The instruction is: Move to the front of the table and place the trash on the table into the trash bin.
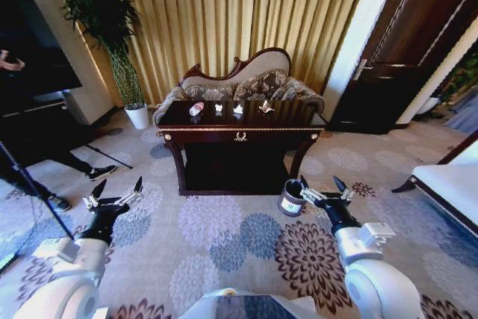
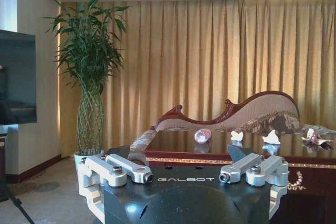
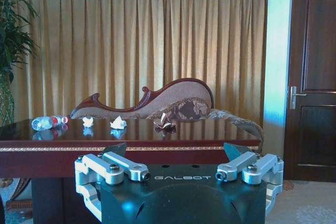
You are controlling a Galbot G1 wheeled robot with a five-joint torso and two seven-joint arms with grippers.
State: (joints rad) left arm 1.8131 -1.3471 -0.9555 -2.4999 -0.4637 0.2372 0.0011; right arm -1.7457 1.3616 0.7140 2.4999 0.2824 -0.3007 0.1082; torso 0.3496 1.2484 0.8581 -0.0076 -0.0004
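The dark glossy table stands ahead, in front of the curtain. On its top lie a clear bottle with a red cap, two white paper wads and a brown-and-white crumpled piece of trash. The small dark trash bin sits on the carpet by the table's front right leg. My left gripper hovers open and empty, low at the left. My right gripper is open and empty just right of the bin. The wrist views show the bottle and wads beyond the open fingers.
A carved sofa stands behind the table. A tall plant in a white pot is at the back left, a dark door at the right. A person's legs and a tripod leg are at the left, a white bench at the right.
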